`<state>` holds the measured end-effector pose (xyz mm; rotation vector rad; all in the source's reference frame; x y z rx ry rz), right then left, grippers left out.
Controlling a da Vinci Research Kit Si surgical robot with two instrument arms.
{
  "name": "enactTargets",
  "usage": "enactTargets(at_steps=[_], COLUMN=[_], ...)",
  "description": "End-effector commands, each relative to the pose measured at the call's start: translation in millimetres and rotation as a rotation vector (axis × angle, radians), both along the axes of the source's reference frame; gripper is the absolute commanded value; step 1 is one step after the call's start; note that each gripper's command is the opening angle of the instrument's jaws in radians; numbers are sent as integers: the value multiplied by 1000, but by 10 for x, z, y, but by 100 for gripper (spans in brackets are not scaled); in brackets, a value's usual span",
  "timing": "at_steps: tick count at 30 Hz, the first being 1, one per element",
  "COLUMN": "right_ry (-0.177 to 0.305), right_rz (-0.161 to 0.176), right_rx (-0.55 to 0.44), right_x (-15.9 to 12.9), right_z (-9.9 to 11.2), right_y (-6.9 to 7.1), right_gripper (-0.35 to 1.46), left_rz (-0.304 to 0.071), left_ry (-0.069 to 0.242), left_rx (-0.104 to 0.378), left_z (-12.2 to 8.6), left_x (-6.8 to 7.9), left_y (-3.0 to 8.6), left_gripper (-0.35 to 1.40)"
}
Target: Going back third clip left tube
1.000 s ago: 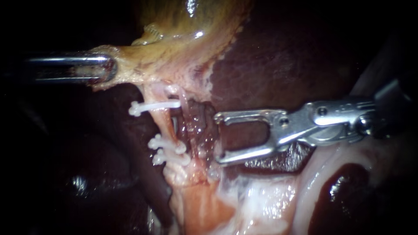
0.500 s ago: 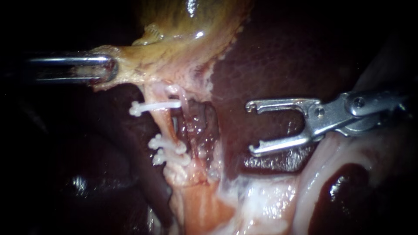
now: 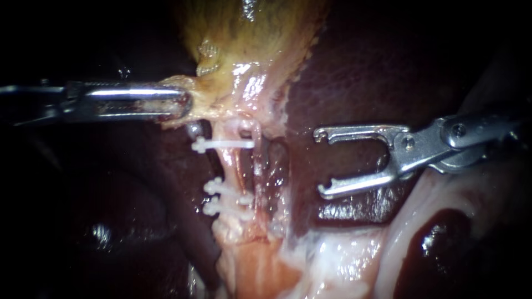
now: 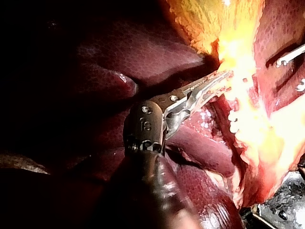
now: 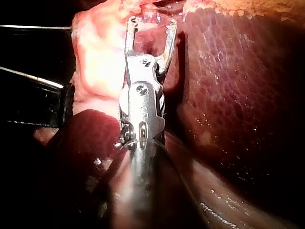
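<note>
The gallbladder point(image 3: 249, 39) is mottled yellow-green, paling to pink-white above the tube point(image 3: 233, 166); the tube is pale pink, crossed by three white clips point(image 3: 221, 145); the liver point(image 3: 377, 72) beside the tube is dark maroon with fine netted grain; left instrument point(image 3: 185, 103) and right instrument point(image 3: 320, 163) are silver-grey.

Endoscope view, centred on the left tube point(image 3: 234, 169). From 3 o'clock the way is not free: a second, thin reddish tube and then a strip of liver point(image 3: 299, 166) lie between the left tube and the open, empty jaws of the right instrument point(image 3: 321, 163). At 10 o'clock the left instrument point(image 3: 178, 103), jaws clamped on the gallbladder point(image 3: 249, 50) edge, bars the way just above the top clip point(image 3: 221, 145). The gallbladder closes off 12 o'clock. Two lower clips point(image 3: 227, 191) crowd the tube towards 6 o'clock. At 9 o'clock, dark liver, nothing over it.
</note>
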<state>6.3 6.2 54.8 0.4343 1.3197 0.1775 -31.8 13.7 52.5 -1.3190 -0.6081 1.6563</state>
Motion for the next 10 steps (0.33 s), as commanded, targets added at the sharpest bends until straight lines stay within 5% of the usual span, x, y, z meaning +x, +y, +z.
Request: enactTargets(at_steps=[1,10], right_ry=[0,12], right_rz=[0,-18], right_rx=[0,7], right_x=[0,2], right_z=[0,0], right_y=[0,0], right_gripper=[50,50], left_rz=[0,5], left_ry=[2,-2], left_rx=[1,2], left_z=[0,-2], left_x=[0,2], left_y=[0,0], left_gripper=[-35,-35])
